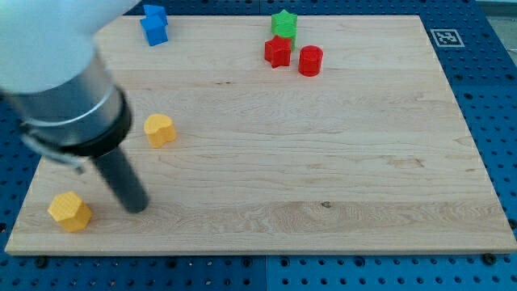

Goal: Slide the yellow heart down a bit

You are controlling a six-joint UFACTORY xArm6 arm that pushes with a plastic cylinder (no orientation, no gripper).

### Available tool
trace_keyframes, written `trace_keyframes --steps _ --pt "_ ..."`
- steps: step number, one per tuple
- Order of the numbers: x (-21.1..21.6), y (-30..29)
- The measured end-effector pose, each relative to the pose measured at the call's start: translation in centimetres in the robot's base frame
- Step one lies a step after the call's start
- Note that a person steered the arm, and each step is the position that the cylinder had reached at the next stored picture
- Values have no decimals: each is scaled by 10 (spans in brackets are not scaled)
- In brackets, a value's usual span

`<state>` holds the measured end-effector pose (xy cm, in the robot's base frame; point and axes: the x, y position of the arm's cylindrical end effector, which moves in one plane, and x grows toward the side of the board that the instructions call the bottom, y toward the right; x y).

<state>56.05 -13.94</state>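
Note:
The yellow heart point(160, 129) lies on the wooden board point(323, 162) at the view's left, about mid-height. My tip point(137, 206) rests on the board below and slightly left of the heart, well apart from it. A yellow hexagon block point(69, 211) lies near the board's bottom left corner, to the left of my tip. The arm's grey body covers the view's top left corner.
A blue block point(153, 24) sits at the top left edge. A green star point(283, 23), a red star point(278, 51) and a red cylinder point(310, 61) cluster at the top centre. A marker tag point(447, 37) sits off the board's top right corner.

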Motion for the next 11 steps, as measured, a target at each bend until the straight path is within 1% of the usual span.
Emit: trace_keyframes --steps 1,2,3,4,7,10,11 --pt "-56 48" --pt "-116 53" --pt "-122 52" --pt "-123 28" --pt "-121 10" --pt "-85 -12" --pt "-80 -14"
